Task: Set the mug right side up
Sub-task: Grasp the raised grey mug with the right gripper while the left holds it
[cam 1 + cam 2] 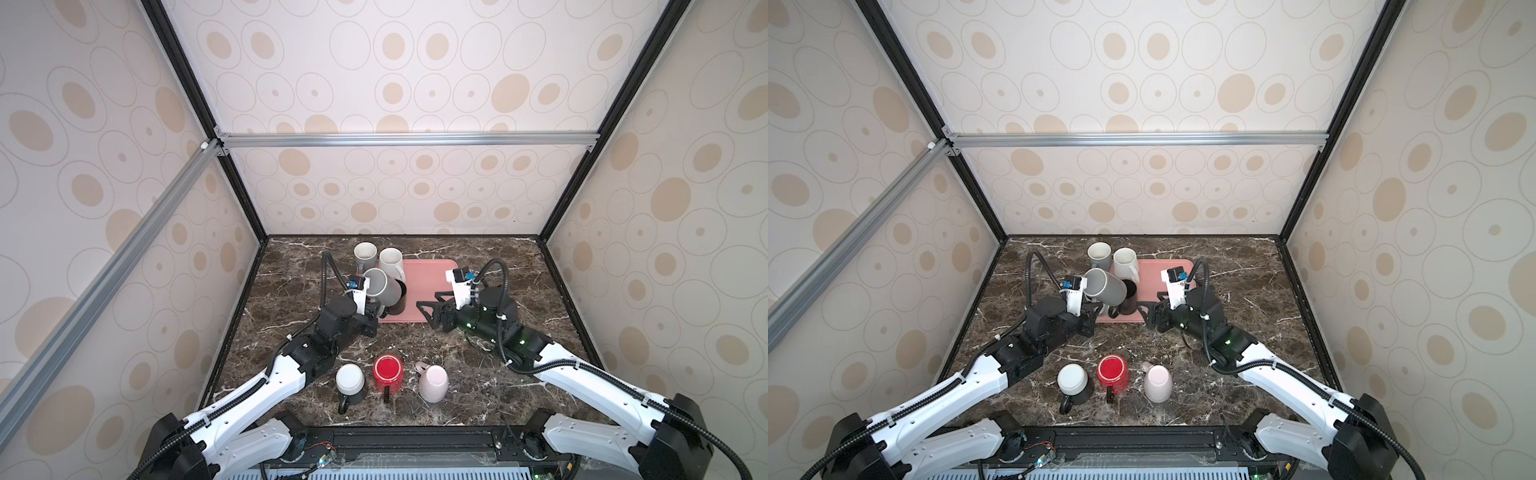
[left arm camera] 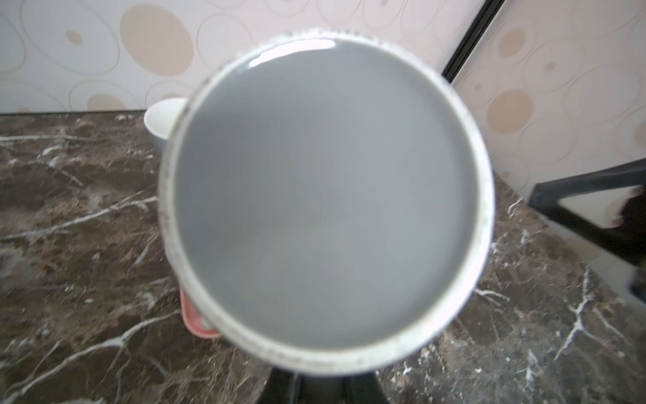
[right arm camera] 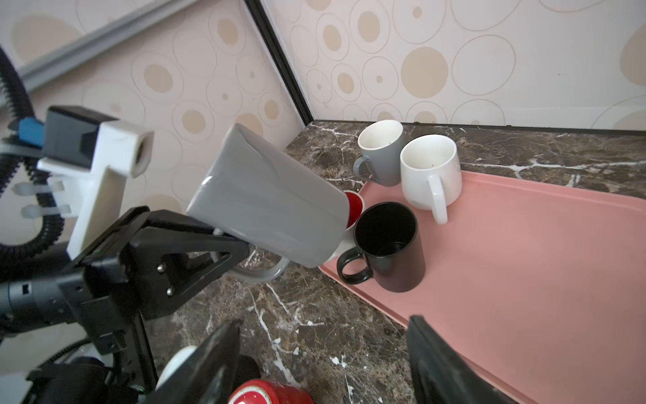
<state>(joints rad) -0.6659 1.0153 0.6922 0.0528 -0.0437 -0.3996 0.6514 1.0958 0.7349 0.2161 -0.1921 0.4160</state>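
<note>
The glossy grey ceramic mug hangs clear of the surface over the near left corner of the pink tray, clamped at its handle by the left end effector. It tilts nearly onto its side: flat base up and left, mouth down and right, handle underneath.

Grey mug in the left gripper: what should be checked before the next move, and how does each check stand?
1. Grip: left gripper shut on the handle of the grey mug: ok.
2. Mug upright: it is tilted, base high, mouth low: not ok.
3. Clearance: the mouth hangs close beside the black mug; whether they touch: cannot tell.
4. Landing spot: bare pink tray beyond the black mug: ok.
5. Right gripper open, empty, apart from the grey mug: ok.
</note>
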